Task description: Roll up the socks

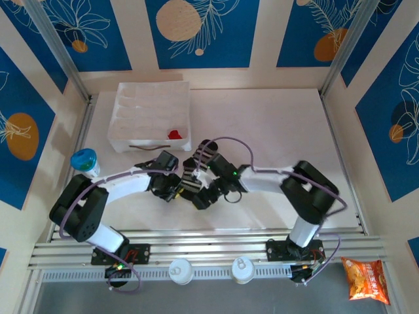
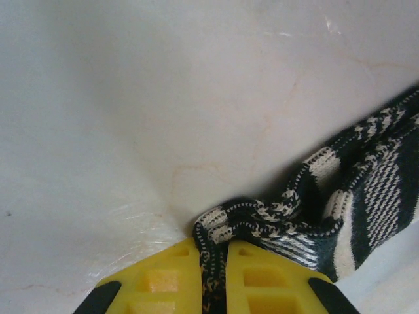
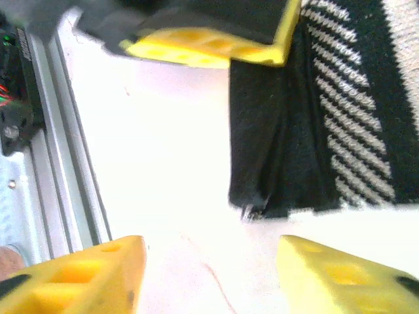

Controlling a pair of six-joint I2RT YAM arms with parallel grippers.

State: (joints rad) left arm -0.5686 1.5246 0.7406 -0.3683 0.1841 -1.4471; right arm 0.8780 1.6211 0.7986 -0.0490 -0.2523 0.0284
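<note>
Left wrist view, close up: the left gripper (image 2: 214, 278) has its yellow fingers pinched shut on a bunched end of the striped sock (image 2: 353, 196), a grip too small to read from above. Right wrist view: the right gripper (image 3: 209, 261) stands wide open, holding nothing, just short of the sock's black end. From above, the tray (image 1: 141, 104) at back left holds the red sock (image 1: 174, 135). The striped sock lies mid-table, with bare table (image 1: 281, 124) to its right.
</note>
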